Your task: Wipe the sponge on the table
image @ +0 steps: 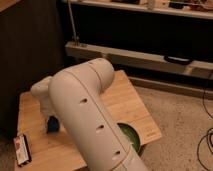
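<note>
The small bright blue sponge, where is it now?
Camera view: the sponge is on the left part of the light wooden table, just below the gripper, right of the flat black-and-red device.

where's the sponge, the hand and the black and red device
sponge (53, 125), camera view, middle of its visible blue side
hand (49, 113), camera view, its white lower end just above the sponge
black-and-red device (21, 150), camera view, middle of its flat top
</note>
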`<state>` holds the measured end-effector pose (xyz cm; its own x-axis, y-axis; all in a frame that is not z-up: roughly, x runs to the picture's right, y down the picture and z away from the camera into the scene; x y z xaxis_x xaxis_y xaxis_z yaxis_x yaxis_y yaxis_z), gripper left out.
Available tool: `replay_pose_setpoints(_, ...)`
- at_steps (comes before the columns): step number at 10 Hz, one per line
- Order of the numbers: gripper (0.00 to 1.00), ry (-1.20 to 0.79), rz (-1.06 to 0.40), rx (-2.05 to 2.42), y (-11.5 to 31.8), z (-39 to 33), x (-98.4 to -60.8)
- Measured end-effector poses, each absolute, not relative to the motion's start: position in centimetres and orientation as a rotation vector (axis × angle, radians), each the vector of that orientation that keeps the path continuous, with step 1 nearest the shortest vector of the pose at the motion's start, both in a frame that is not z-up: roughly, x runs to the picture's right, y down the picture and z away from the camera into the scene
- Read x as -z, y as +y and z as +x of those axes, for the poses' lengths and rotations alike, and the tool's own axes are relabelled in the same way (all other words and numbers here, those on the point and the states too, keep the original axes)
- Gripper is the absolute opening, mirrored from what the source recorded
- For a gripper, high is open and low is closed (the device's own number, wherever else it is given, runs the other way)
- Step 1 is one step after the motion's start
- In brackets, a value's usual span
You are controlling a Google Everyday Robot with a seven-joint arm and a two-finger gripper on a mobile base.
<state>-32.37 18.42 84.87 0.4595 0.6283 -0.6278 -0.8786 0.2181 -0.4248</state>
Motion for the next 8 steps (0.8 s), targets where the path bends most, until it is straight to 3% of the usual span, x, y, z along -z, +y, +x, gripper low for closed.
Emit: replay_pose_setpoints(8,0.36,0.368,-0.833,-1.141,15.7,-28.7,-85.7)
